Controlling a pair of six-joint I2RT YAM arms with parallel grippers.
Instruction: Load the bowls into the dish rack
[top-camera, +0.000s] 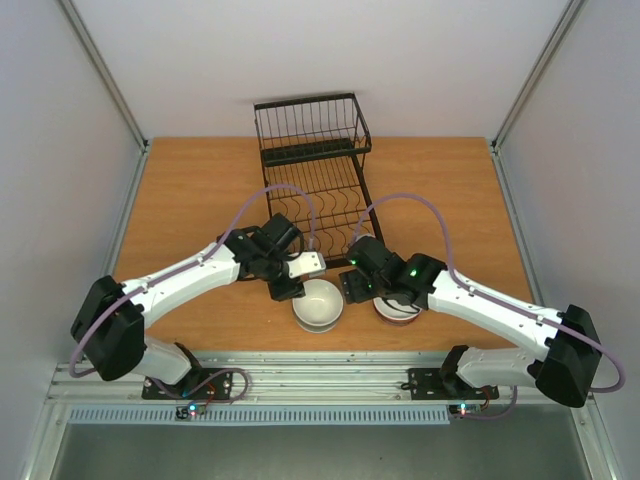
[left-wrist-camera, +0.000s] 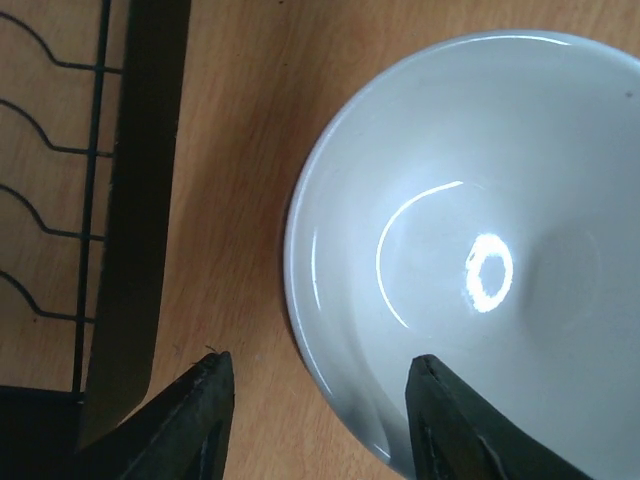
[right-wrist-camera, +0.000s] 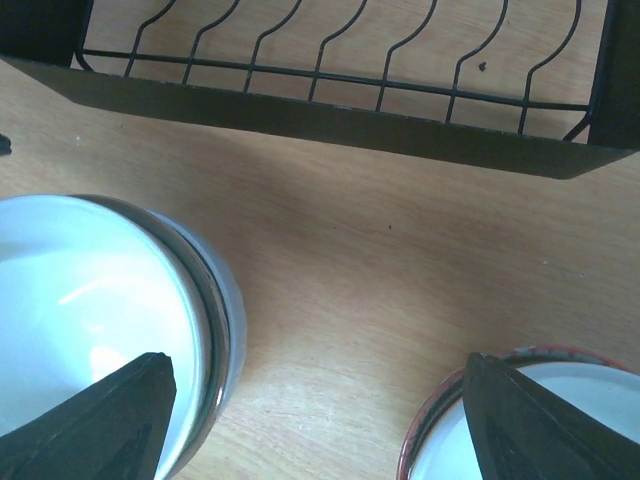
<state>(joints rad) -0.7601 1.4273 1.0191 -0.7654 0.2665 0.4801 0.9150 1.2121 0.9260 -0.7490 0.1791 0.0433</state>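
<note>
A white-inside bowl (top-camera: 319, 303) sits on the table in front of the black wire dish rack (top-camera: 315, 170). In the right wrist view it is a nested stack (right-wrist-camera: 90, 320) with a pale outer bowl. A dark red bowl (top-camera: 398, 312) sits to its right, partly under my right arm. My left gripper (top-camera: 290, 288) is open and straddles the white bowl's rim (left-wrist-camera: 320, 385): one finger (left-wrist-camera: 455, 425) is over the bowl's inside (left-wrist-camera: 480, 250), the other (left-wrist-camera: 185, 425) is outside it. My right gripper (top-camera: 360, 285) is open and empty above bare table (right-wrist-camera: 320, 400), between the stack and the red-rimmed bowl (right-wrist-camera: 520, 420).
The rack's front edge (right-wrist-camera: 330, 110) lies just beyond both bowls and its side rail (left-wrist-camera: 140, 200) runs left of my left gripper. The rack holds no bowls. The taller basket section (top-camera: 310, 125) is at its far end. Grey walls stand at both sides.
</note>
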